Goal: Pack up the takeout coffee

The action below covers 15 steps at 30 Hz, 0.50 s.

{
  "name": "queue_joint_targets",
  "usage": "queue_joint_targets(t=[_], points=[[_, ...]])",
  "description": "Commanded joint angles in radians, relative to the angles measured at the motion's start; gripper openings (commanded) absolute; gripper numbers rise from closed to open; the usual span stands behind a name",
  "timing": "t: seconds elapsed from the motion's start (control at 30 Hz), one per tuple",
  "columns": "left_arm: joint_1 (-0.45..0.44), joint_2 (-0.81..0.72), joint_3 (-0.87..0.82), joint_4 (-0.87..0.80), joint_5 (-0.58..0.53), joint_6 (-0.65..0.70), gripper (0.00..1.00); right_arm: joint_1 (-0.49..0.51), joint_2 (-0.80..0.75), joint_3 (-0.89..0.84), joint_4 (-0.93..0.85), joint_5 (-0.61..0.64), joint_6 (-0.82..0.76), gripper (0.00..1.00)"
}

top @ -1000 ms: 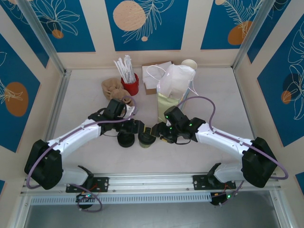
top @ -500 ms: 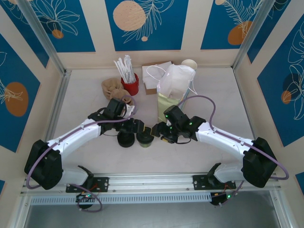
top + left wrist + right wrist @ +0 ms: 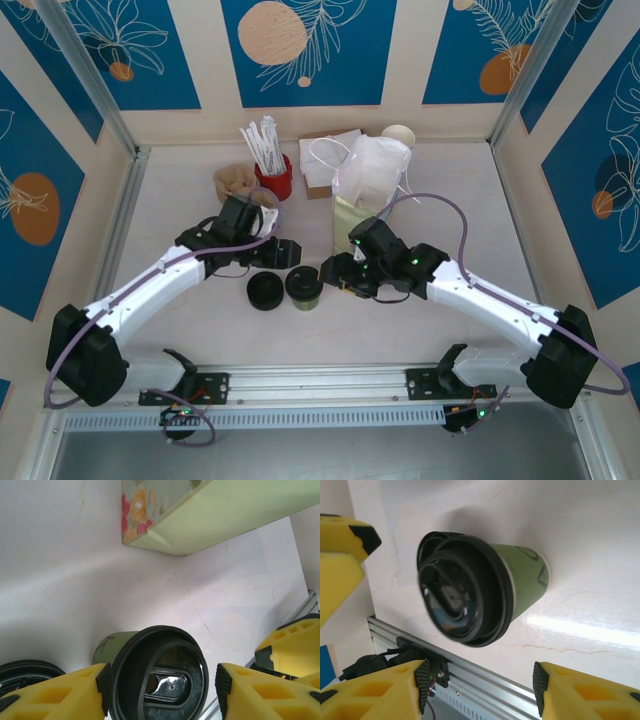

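Note:
The takeout coffee (image 3: pixel 304 287), a small olive-sided cup with a black lid, stands upright on the table in front of the pale green paper bag (image 3: pixel 349 216). My left gripper (image 3: pixel 284 253) hovers just behind and above it, open. In the left wrist view the lid (image 3: pixel 159 677) sits between the fingers, with the left pad (image 3: pixel 104 687) close against it and a gap at the right pad. My right gripper (image 3: pixel 336 275) is open to the right of the cup. In the right wrist view the cup (image 3: pixel 470 592) lies ahead of the fingers, with nothing between them.
A loose flat black lid (image 3: pixel 265 291) lies just left of the cup. At the back are a red holder of straws (image 3: pixel 272 176), brown paper items (image 3: pixel 238 184), white napkins (image 3: pixel 325 160) and stacked white cups (image 3: pixel 398 134). White wrapping (image 3: pixel 372 166) sticks out of the bag.
My left gripper has opened wider and drawn back from the cup toward the rear, so the cup now stands free. The right gripper has shifted slightly.

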Motion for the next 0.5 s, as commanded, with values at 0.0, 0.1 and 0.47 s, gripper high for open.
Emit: queue_joint_targets(t=[0.0, 0.1, 0.47], points=[[0.009, -0.048, 0.061, -0.054, -0.057, 0.042, 0.59, 0.014, -0.068, 0.028, -0.071, 0.045, -0.023, 0.59], [0.024, -0.078, 0.081, -0.052, -0.091, 0.045, 0.6, 0.016, -0.12, 0.021, -0.088, 0.064, -0.027, 0.59], [0.142, -0.132, 0.089, -0.006, -0.327, -0.08, 0.7, 0.003, -0.324, 0.002, -0.123, 0.192, -0.084, 0.55]])
